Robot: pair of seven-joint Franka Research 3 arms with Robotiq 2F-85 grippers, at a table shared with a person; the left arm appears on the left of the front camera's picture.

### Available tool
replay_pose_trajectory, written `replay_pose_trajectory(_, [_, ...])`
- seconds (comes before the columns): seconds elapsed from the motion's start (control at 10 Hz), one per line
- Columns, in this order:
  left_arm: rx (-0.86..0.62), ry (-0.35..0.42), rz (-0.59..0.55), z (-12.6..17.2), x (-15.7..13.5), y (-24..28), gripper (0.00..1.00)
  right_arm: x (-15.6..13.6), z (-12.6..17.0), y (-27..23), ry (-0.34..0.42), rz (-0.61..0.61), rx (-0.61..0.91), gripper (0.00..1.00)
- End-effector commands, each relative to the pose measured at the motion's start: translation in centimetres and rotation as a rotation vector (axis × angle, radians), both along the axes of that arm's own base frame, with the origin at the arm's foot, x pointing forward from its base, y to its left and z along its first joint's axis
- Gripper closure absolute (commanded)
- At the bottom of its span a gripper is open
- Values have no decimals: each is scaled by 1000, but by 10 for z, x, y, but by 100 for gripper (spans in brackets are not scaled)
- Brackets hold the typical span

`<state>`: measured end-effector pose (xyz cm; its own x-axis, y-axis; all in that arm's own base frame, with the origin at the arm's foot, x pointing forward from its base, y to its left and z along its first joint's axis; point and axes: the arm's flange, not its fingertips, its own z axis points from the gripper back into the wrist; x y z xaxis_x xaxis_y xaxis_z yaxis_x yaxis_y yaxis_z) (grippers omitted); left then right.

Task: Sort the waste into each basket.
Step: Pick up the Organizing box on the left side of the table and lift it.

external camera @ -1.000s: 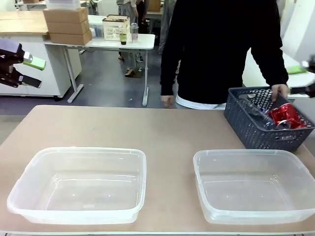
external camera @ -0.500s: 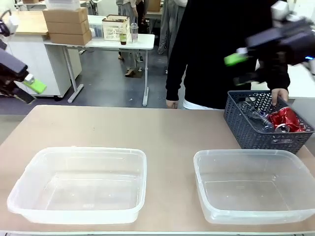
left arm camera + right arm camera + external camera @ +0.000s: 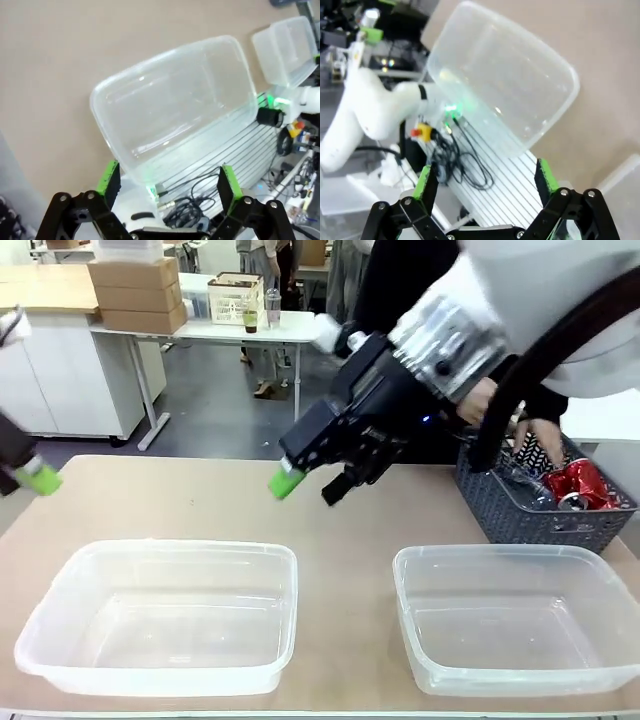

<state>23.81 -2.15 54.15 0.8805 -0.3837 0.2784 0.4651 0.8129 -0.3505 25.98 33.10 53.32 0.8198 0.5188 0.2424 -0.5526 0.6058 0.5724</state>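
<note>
Both grippers are standing apart, empty: the right gripper [image 3: 310, 488] is hovering mid-frame, the left gripper [image 3: 32, 478] at the left edge. Red cans [image 3: 578, 480] are lying in the blue basket [image 3: 500, 508] at right, above the left tub [image 3: 160, 546] and right tub [image 3: 500, 552].

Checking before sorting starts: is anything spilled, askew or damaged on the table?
Nothing is spilled. The left clear tub and the right clear tub sit upright, level and empty. One oddity: the red cans in the dark blue basket look crumpled, as waste would.
</note>
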Motion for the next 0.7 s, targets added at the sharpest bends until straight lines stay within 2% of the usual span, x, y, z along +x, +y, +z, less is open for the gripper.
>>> replay_pose_trajectory(0.0, [-23, -2, 7, 11, 17, 1, 0, 0, 9, -4, -16, -58, 30, 0])
replay_pose_trajectory(0.2, [-23, -2, 7, 11, 17, 1, 0, 0, 9, -4, -16, -58, 30, 0])
replay_pose_trajectory(0.3, [-12, -10, -7, 2, 0, -2, 0, 3, 4, -3, -2, -9, 11, 0])
replay_pose_trajectory(0.4, [94, 73, 2, -14, 8, -15, 0, -9, -11, 21, 23, -45, -92, 0])
replay_pose_trajectory(0.5, [200, 113, 89, -44, 6, -14, 0, -26, -41, 38, 86, -127, -221, 0])
replay_pose_trajectory(0.6, [261, 194, 135, -83, 1, -11, 0, -38, -71, 57, 129, -155, -312, 0])
